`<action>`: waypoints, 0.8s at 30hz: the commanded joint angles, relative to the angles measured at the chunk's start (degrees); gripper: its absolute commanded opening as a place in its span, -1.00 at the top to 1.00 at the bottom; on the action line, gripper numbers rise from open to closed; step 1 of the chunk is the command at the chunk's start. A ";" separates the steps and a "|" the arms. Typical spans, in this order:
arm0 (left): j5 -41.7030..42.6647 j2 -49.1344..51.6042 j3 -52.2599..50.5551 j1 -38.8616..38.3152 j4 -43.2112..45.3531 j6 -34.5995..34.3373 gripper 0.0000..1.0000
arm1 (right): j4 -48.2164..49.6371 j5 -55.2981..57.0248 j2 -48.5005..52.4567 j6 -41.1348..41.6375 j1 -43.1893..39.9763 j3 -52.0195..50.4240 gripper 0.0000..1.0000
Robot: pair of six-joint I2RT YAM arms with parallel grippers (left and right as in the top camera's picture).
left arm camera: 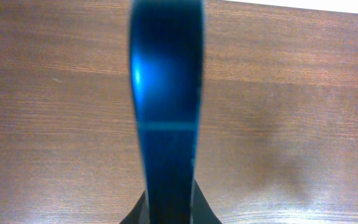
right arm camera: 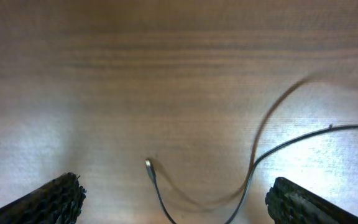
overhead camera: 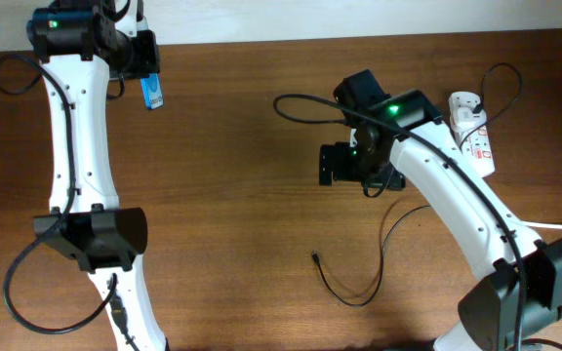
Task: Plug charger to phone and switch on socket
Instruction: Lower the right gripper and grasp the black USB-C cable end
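Observation:
My left gripper (overhead camera: 146,73) is shut on the phone (overhead camera: 152,93) and holds it at the table's far left. In the left wrist view the phone's blue side edge fills the middle, clamped between the fingers (left arm camera: 169,216). The charger's black cable (overhead camera: 364,295) loops on the table, its connector tip (overhead camera: 316,257) lying free. My right gripper (overhead camera: 334,166) is open and empty above the table, farther back than the tip. The right wrist view shows the tip (right arm camera: 148,165) and the cable (right arm camera: 257,158) between the open fingers (right arm camera: 179,202). The socket (overhead camera: 478,136) lies at the far right with a white plug (overhead camera: 466,107) in it.
The socket's thick white cord (overhead camera: 559,226) runs off the right edge. A robot cable (overhead camera: 305,105) arcs over the right arm. The table (overhead camera: 232,195) is brown wood.

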 commanded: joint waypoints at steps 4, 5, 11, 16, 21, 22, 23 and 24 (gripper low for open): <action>6.71 2.80 0.55 0.98 1.36 -0.76 1.00 | 1.53 -9.84 0.46 -4.87 0.37 -8.48 -0.99; 9.31 3.23 0.55 0.92 1.38 -0.74 1.00 | 1.70 -9.99 0.46 -4.87 0.92 -9.77 -0.99; 9.75 6.10 0.55 0.94 1.51 -0.33 1.00 | 5.40 -7.87 0.50 -4.22 9.44 -13.27 -0.63; 9.75 6.10 0.55 0.94 0.68 -0.31 1.00 | 4.90 -1.46 2.29 -5.20 18.60 -17.20 -0.54; 9.75 6.10 0.55 0.94 0.92 -0.31 1.00 | 10.51 -1.51 4.04 -4.57 21.64 -23.39 -0.38; 9.75 6.10 0.55 0.94 0.92 -0.31 1.00 | 11.04 -1.55 4.09 -4.11 21.70 -23.45 -0.30; 9.73 6.10 0.55 0.94 0.90 -0.31 1.00 | 11.04 -1.53 4.09 -4.13 21.84 -23.56 -0.26; 9.53 6.10 0.55 0.94 0.87 -0.26 1.00 | 11.91 -1.44 4.09 -4.11 22.51 -24.61 -0.19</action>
